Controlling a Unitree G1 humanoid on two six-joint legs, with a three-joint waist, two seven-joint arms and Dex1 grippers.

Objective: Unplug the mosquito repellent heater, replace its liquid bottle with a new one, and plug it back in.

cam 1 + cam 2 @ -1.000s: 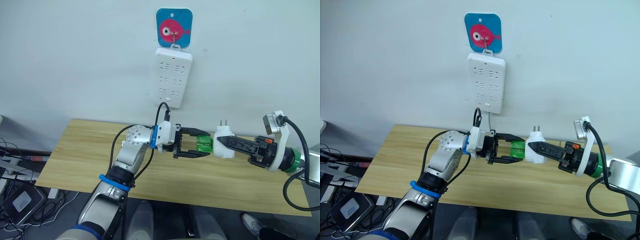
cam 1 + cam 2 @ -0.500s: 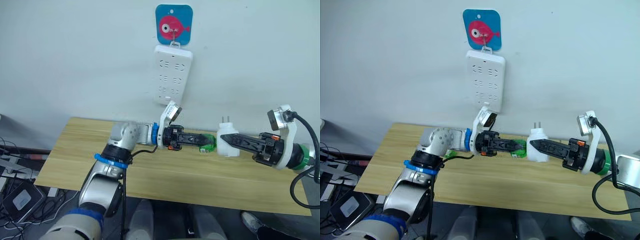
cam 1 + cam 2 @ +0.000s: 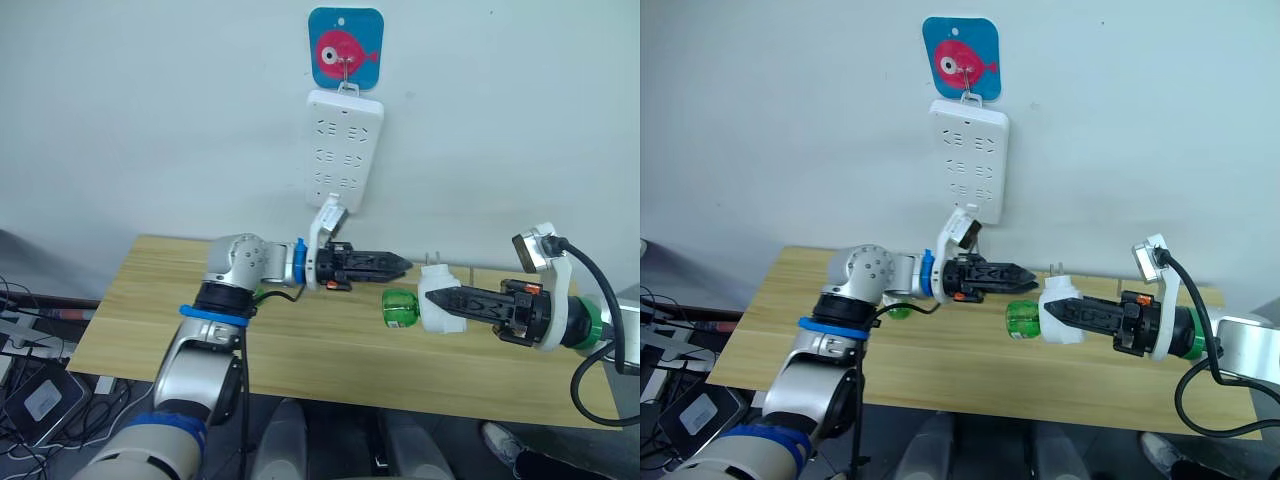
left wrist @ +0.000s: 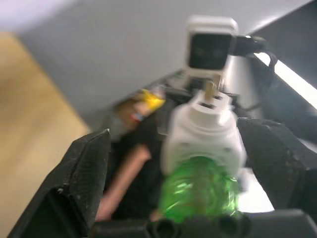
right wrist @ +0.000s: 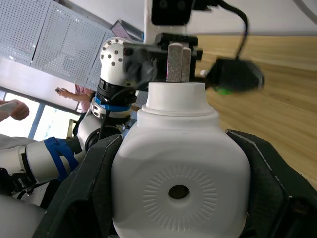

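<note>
The wooden table (image 3: 300,340) is standing against a wall where a white power strip (image 3: 343,148) is hanging from a hook on a blue fish plaque (image 3: 346,48). Above the table, the right claw (image 3: 445,302) is pinching the white mosquito repellent heater (image 3: 437,304), its green liquid bottle (image 3: 399,308) sticking out toward the left arm and its prongs pointing up. The left claw (image 3: 398,266) is hovering just beside the bottle with its fingers spread and nothing between them.

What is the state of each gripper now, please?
Left gripper: open and empty.
Right gripper: closed on the mosquito repellent heater, with the bottle in it.
</note>
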